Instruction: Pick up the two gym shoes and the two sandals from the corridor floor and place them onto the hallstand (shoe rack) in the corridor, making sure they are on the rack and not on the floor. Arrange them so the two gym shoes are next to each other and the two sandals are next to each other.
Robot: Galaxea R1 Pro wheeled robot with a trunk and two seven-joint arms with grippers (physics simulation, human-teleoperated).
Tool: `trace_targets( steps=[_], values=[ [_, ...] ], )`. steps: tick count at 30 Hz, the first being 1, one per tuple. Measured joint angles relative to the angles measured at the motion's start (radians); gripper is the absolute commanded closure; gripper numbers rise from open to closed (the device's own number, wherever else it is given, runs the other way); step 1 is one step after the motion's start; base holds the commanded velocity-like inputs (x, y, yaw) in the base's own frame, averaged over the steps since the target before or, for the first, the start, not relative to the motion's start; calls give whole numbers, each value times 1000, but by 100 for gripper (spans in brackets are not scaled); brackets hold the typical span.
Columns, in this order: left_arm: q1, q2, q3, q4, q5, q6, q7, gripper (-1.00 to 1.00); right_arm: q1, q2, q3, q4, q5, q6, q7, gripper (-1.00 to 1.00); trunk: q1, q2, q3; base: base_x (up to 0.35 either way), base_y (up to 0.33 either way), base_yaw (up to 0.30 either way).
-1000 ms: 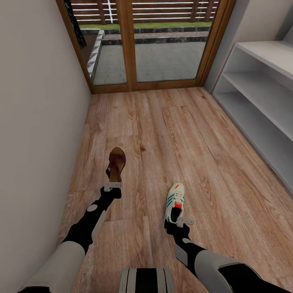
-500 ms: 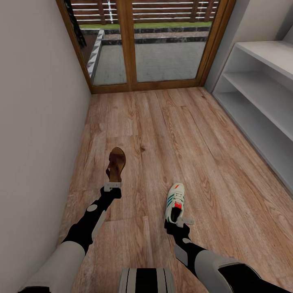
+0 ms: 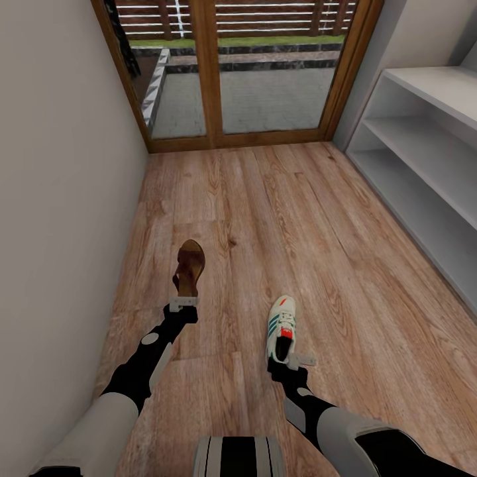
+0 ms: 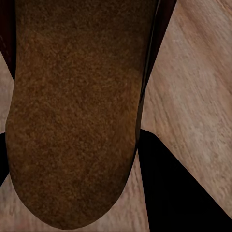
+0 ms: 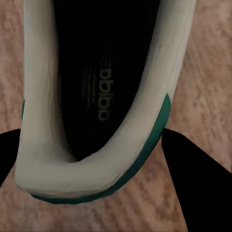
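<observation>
A narrow corridor runs ahead over light brown wood-grain plank floor [image 3: 278, 218]. A plain pale wall [image 3: 59, 172] closes the left side. At the far end stands a wood-framed glass door [image 3: 218, 73], showing grey paving, a strip of grass and a slatted fence outside. Pale grey-white open shelves [image 3: 424, 139] line the right side. Light is even and soft.

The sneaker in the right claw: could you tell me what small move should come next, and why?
Probably lift the right claw straight up. It grips the sneaker at the heel, and the left claw grips the sandal the same way, so both hands look loaded. The rack's shelves stand to the right, apparently bare.
</observation>
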State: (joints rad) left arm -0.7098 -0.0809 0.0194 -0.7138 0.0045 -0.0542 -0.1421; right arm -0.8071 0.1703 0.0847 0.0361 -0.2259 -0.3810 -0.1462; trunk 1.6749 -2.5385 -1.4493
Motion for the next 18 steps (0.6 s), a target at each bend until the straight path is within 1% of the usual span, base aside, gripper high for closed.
trace_targets(
  steps=[11,18],
  values=[
    [0,0,0,0,0,0,0,100,0,0,0,0,0,0,0,100,0,0,0,0,0,0],
    [0,-5,1,0,0,0,0,100,0,0,-1,-1,-2,-1,2,100,0,0,0,0,0,0]
  ],
)
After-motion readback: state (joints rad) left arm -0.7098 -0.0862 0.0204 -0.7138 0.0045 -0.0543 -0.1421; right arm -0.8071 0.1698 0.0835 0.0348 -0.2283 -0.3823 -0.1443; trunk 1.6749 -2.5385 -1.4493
